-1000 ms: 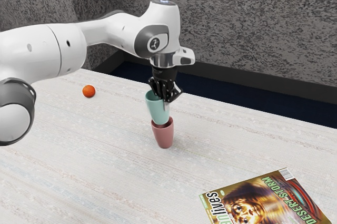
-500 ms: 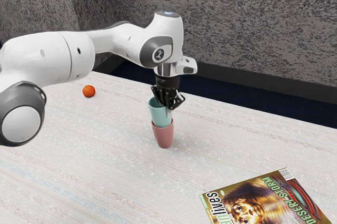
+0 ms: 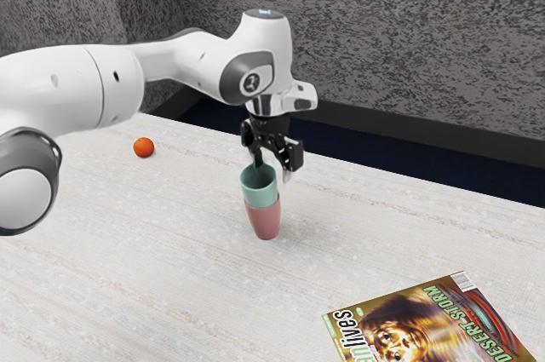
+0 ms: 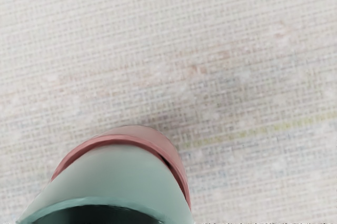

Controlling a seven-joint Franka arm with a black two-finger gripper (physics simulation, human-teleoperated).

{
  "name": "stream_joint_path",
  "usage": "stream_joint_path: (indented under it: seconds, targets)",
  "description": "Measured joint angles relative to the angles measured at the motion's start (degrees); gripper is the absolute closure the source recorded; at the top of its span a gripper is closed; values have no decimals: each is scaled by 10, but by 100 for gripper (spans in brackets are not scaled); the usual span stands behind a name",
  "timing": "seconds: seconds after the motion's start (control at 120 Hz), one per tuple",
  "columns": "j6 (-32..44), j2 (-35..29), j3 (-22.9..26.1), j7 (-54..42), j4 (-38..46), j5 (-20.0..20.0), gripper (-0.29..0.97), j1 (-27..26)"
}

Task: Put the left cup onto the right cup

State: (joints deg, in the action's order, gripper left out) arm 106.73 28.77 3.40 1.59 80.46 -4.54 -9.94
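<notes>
Now claw (image 3: 272, 170) open over teal cup (image 3: 258, 188), deeper in pink cup (image 3: 265, 220) than before.

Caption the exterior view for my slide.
Open gripper at the rim of the teal cup nested in the pink cup.

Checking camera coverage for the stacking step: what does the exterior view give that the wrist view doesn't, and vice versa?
Exterior view: the arm, its jaws spread open at the teal cup's rim, an orange ball and a magazine. Wrist view: a close look at the seam, with the pink cup's rim ringing the teal cup's wall. Both: the teal cup nested upright in the pink cup on the pale table.
</notes>
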Motion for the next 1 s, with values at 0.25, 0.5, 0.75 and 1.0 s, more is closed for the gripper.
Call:
stream_joint_path:
  seconds: [0.25, 0.5, 0.75, 1.0]
  targets:
    - [-12, -65, 0, -2, 35, 3, 3, 4]
    - [-39, -144, -24, -10, 73, 7, 1, 21]
    - [-77, -184, -41, -33, 59, 13, 0, 50]
    - [-91, -202, -37, -60, 57, 18, 0, 51]
